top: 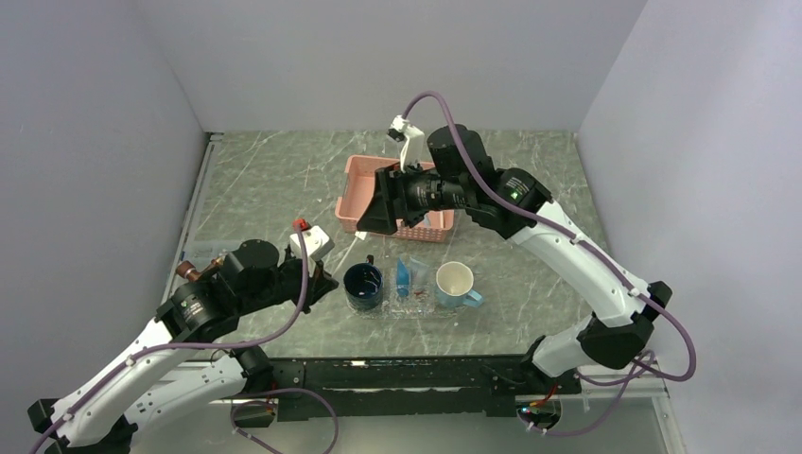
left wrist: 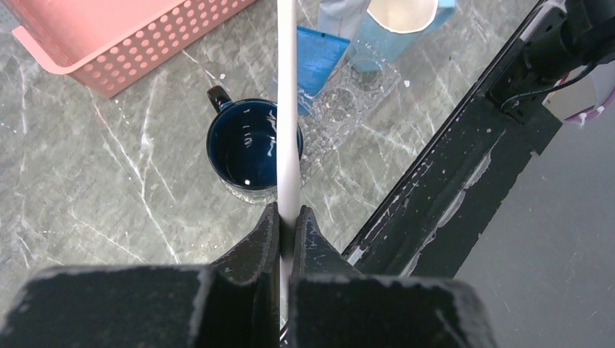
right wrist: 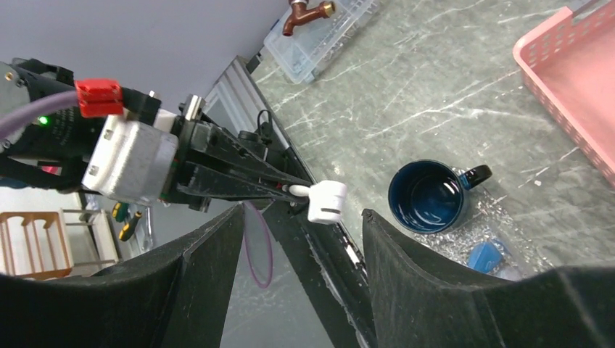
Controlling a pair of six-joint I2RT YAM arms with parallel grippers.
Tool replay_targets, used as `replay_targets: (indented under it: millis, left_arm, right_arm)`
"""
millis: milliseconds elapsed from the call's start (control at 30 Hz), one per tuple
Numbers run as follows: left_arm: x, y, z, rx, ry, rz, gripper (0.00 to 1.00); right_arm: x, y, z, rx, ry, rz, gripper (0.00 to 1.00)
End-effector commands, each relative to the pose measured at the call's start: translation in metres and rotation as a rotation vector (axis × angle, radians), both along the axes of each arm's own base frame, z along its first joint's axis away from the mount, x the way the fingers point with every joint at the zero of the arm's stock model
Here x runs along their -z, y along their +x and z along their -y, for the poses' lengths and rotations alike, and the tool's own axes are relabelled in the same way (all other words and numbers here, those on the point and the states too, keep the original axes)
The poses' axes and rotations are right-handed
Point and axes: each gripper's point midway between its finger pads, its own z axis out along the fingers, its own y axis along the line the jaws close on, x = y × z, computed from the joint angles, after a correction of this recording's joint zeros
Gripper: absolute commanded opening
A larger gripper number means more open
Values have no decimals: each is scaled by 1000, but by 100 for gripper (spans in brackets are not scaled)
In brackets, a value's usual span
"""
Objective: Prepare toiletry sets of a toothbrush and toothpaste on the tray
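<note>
My left gripper [left wrist: 288, 210] is shut on the handle of a slim white toothbrush [left wrist: 287, 109]. The shaft runs out over a dark blue mug [left wrist: 250, 148] that stands on the clear tray [left wrist: 355, 98]. The brush's white head [right wrist: 326, 201] shows in the right wrist view, just left of that mug [right wrist: 428, 196]. A blue toothpaste [left wrist: 320, 58] tube lies on the tray beside the mug, between it and a light blue mug [top: 456, 284]. My right gripper [top: 366, 222] hangs open and empty above the near edge of the pink basket [top: 369, 184].
The pink slatted basket [left wrist: 123, 40] stands behind the tray. A clear box with a copper tap [right wrist: 319, 25] sits at the table's left edge. The black front rail [left wrist: 464, 167] runs close to the tray.
</note>
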Motion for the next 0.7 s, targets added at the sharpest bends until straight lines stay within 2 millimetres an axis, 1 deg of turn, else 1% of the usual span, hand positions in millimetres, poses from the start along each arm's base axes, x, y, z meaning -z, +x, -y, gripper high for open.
replay_targets:
  millis: [0, 167, 300, 467, 667]
  left_arm:
    - [-1, 2, -1, 14, 7, 36, 0]
    - [1, 2, -1, 16, 19, 40, 0]
    - [0, 1, -3, 13, 16, 48, 0]
    - [-1, 0, -6, 6, 7, 56, 0]
    - [-1, 0, -7, 4, 4, 59, 0]
  right_arm:
    - [-11, -4, -7, -34, 34, -38, 63]
    - [5, 1, -14, -40, -4, -82, 60]
    - [14, 2, -20, -51, -23, -109, 58]
    - [14, 0, -25, -74, -13, -129, 46]
    - [11, -5, -27, -106, 0, -150, 40]
